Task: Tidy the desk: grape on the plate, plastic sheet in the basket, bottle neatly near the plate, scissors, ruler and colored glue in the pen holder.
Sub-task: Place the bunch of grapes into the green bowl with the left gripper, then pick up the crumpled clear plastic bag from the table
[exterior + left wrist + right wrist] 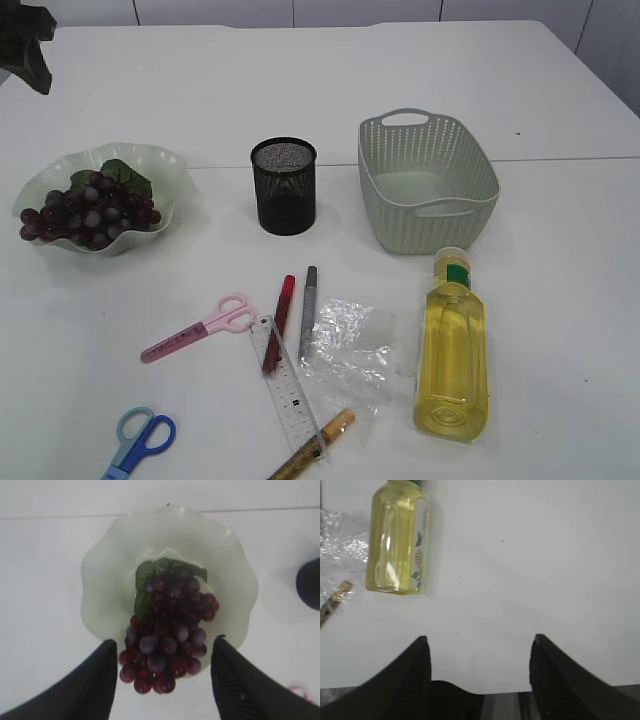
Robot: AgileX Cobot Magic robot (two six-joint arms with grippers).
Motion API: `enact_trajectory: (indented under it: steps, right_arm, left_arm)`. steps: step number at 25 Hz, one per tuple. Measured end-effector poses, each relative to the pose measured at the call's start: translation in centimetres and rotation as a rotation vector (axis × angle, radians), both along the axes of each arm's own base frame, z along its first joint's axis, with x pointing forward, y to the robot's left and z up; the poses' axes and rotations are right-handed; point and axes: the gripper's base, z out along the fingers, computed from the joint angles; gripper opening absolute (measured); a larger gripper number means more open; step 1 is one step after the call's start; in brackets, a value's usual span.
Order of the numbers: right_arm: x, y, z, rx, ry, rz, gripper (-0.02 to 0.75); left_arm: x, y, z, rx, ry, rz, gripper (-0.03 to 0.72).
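Bright, even lighting; soft shadows beneath the black mesh pen holder (284, 186); left wrist view blurred; white table (560, 300) nearly overexposed.

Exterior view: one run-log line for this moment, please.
grapes on plate | bottle lying flat | pen holder empty | left hand open | right hand open
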Motion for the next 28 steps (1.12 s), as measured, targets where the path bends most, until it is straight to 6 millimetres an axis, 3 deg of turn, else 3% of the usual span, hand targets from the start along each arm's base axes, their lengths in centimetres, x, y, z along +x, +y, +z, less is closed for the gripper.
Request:
enact_trajectory:
  steps: [7, 16, 22, 28]
  right_arm:
    - [3.3, 1.8, -0.7, 0.148, 0.099, 0.058, 0.459]
    - [7.8, 3.0, 0.6, 0.216, 0.094, 0.099, 0.458]
    - [9.2, 5.0, 0.2, 0.277, 0.128, 0.17, 0.459]
    - [10.5, 5.5, -0.5, 0.285, 0.108, 0.212, 0.458]
  left_arm:
    - [-1.8, 0.5, -0.3, 0.057, 0.211, 0.003, 0.438]
    - [-1.9, 0.4, -0.3, 0.052, 0.233, 0.002, 0.424]
    - [-2.0, 0.3, -0.3, 0.042, 0.233, 0.001, 0.424]
    - [-2.0, 0.2, -0.3, 0.021, 0.235, -0.001, 0.424]
